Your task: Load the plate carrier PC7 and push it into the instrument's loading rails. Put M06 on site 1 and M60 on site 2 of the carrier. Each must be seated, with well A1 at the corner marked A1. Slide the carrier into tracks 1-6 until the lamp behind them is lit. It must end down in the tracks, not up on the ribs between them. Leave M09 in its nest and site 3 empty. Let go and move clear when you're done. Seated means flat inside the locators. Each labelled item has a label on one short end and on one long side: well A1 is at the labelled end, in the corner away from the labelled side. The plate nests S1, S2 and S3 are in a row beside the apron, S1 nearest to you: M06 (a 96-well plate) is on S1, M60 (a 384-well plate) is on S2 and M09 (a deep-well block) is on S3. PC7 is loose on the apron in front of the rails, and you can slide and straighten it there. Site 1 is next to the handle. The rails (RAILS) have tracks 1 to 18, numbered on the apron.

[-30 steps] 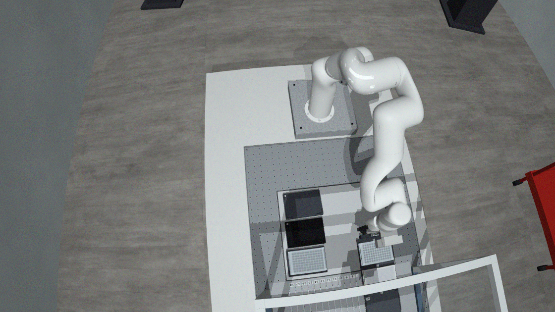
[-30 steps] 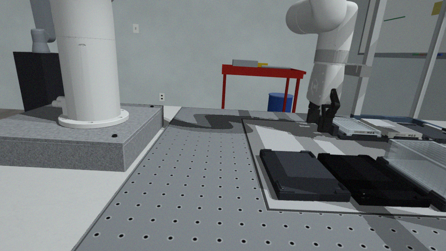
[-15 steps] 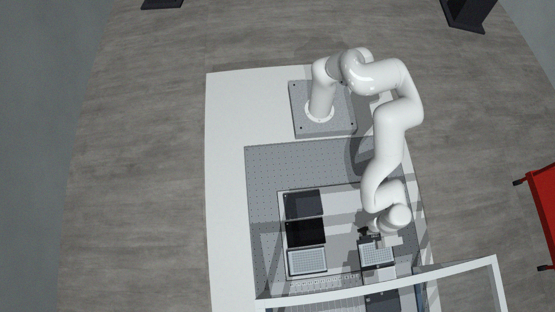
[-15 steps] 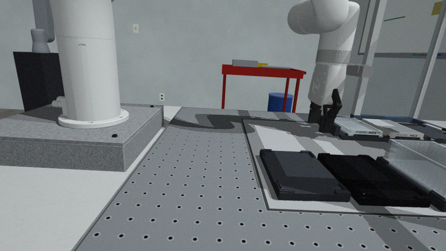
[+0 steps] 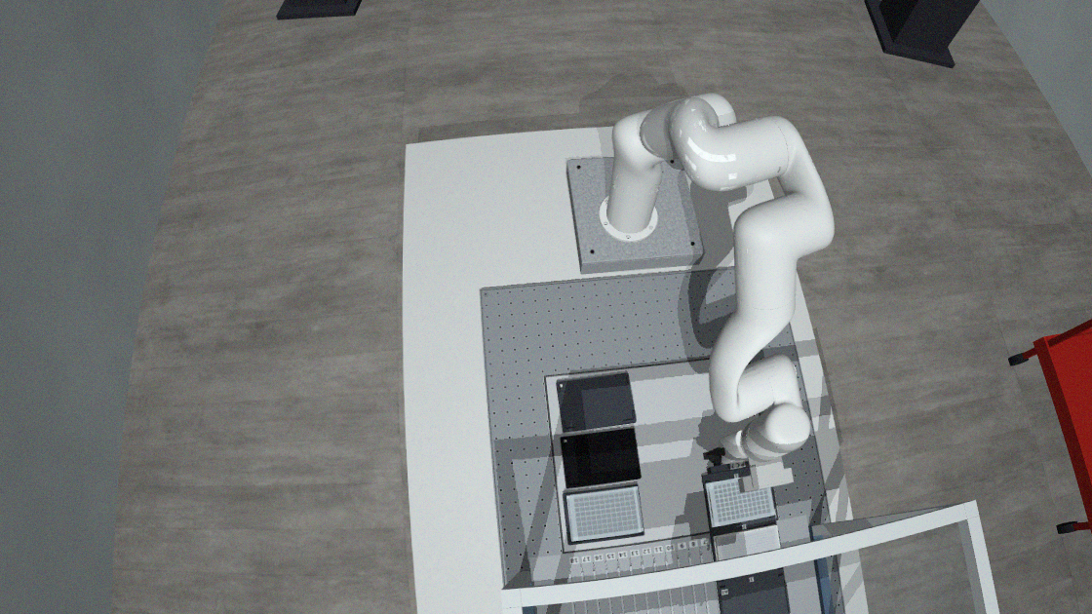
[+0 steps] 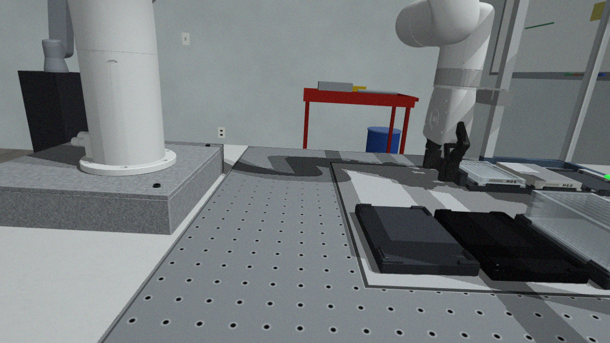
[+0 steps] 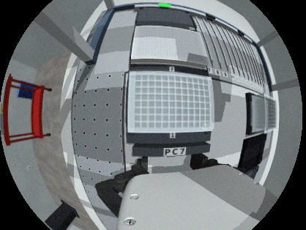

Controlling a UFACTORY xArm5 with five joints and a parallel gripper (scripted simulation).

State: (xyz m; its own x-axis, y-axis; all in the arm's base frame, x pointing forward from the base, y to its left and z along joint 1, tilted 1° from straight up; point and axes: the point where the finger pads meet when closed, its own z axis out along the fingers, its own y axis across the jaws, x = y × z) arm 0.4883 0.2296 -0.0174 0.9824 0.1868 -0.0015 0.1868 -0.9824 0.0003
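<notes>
Gripper (image 5: pixel 728 465) (image 6: pixel 440 171) (image 7: pixel 170 160) is standing open at dark rectangular PC7 carrier's (image 5: pixel 744 526) (image 6: pixel 494 188) (image 7: pixel 146 138) handle end, likely for pushing. Green lamp (image 6: pixel 607 177) (image 7: pixel 165 5) is glowing, suggesting full insertion.

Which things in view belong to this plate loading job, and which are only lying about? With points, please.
For the job:
- carrier PC7 (image 7: pixel 171 138)
- M06 (image 5: pixel 739 501) (image 6: pixel 492 173) (image 7: pixel 170 102)
- M60 (image 6: pixel 543 177) (image 7: pixel 168 43)
- gripper (image 7: pixel 170 160)

Not for the job:
- red cart (image 5: pixel 1072 397) (image 6: pixel 358 97) (image 7: pixel 36 111)
- blue bin (image 6: pixel 377 140)
</notes>
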